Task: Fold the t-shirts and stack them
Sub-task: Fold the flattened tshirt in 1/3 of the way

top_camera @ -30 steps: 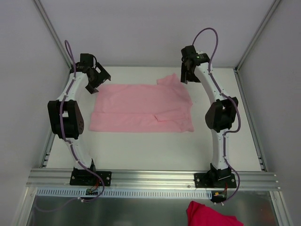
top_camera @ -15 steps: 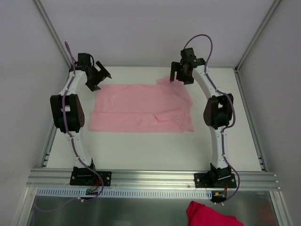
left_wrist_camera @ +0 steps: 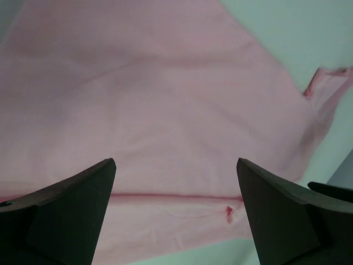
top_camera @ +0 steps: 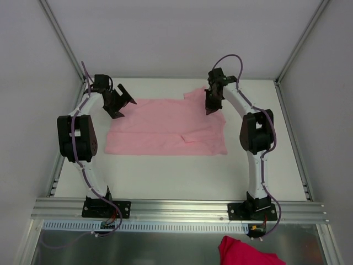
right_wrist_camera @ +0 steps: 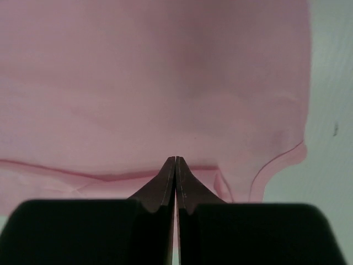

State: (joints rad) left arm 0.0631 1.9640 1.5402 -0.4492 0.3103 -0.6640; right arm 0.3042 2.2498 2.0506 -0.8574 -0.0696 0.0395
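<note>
Currently I find one pale-pink t-shirt (top_camera: 165, 130) lying flat on the white table (top_camera: 165, 176), folded into a wide band, with a sleeve sticking out at 1 o'clock. My left gripper (top_camera: 123, 107) hovers at the shirt's 10 o'clock corner, jaws spread wide with nothing between them. My right gripper (top_camera: 210, 108) points down onto the cloth at 2 o'clock, fingers clenched tip to tip beside a hem; I cannot tell whether fabric is caught between them. A magenta cloth (top_camera: 248, 253) lies beyond the rail at 5 o'clock.
</note>
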